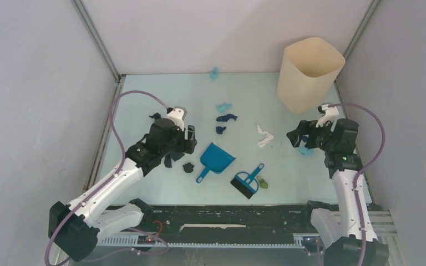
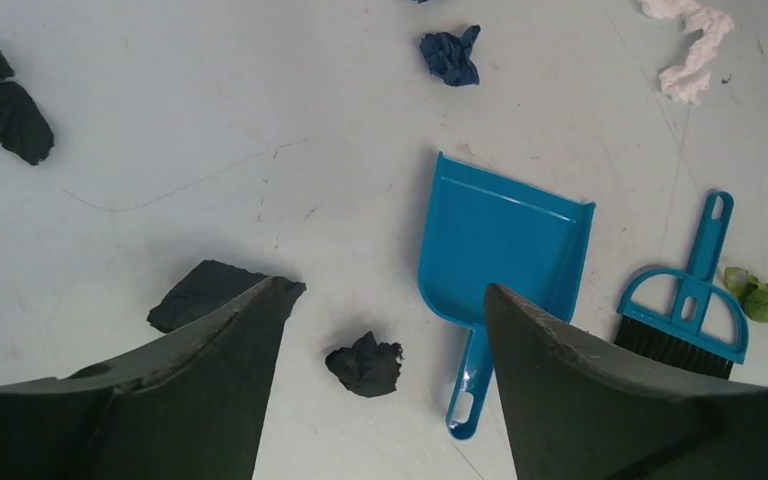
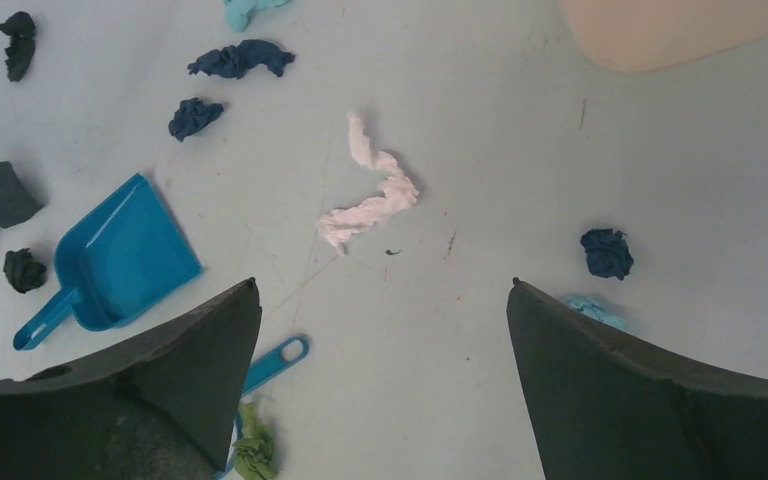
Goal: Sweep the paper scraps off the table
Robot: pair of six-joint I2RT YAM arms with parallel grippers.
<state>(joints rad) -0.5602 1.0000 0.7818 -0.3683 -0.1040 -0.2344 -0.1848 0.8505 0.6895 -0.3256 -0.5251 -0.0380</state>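
Now, both your left gripper (image 2: 385, 290) and right gripper (image 3: 382, 285) hang wide open and empty while the paper scraps (image 2: 450, 55) lie strewn across the table (image 1: 161, 100) around the dustpan (image 2: 500, 250) and brush (image 2: 685, 310), so a low descent for the dustpan handle can shove the black scrap (image 2: 365, 363) just beside it away.

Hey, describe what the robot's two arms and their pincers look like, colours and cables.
The left arm and right arm both have white links with black joints. A mauve cable runs along each. A white camera housing sits at each wrist. The left pincer and right pincer have dark, broad fingers tapering to blunt tips.
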